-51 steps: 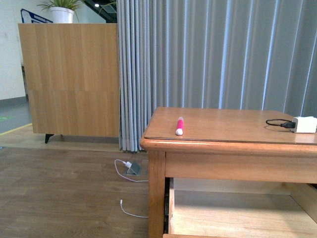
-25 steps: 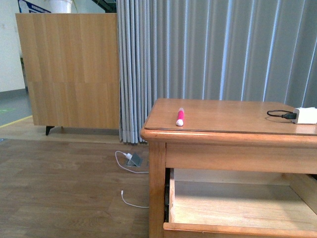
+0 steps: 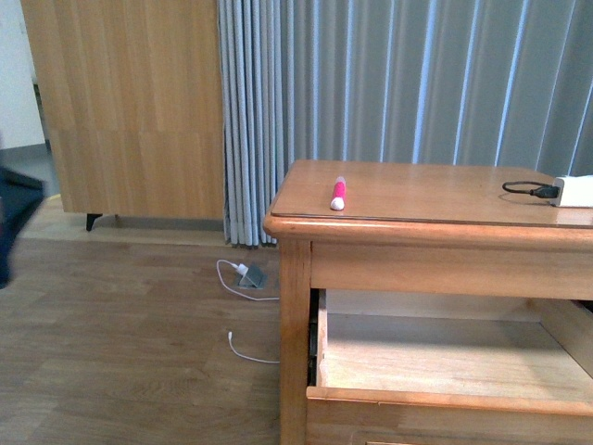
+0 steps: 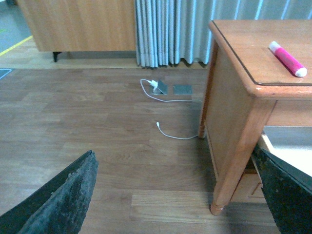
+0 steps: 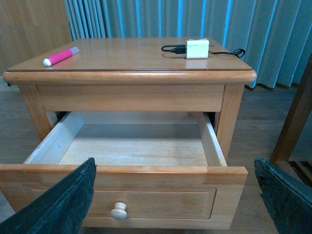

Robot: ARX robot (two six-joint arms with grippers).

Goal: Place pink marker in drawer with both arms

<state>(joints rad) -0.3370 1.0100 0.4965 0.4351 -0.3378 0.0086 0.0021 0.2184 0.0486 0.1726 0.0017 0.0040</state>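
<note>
The pink marker (image 3: 338, 194) lies on the cabinet top (image 3: 435, 199) near its left front corner, whitish end toward the front edge. It shows too in the left wrist view as the pink marker (image 4: 287, 59) and in the right wrist view as the pink marker (image 5: 60, 56). Below the top, the drawer (image 3: 445, 400) stands pulled out, pale inside and holding nothing. My right gripper (image 5: 174, 163) hangs open in front of the drawer's front panel (image 5: 146, 195), above its knob (image 5: 118, 210). My left gripper (image 4: 174, 161) is open over the floor, left of the cabinet's leg (image 4: 234, 161).
A white charger (image 3: 574, 190) with a black cable sits at the top's right, nearer the front edge than the rear; it appears again as the charger (image 5: 197, 48). White cables (image 3: 246, 278) lie on the floor by the curtain. A dark blurred shape (image 3: 14, 218) is at the left edge. A wooden post (image 5: 292, 122) stands right of the drawer.
The front view has tilted down: the cabinet sits higher in the picture and more of the open drawer shows. A dark blurred shape has entered at the left edge. The marker has not moved.
</note>
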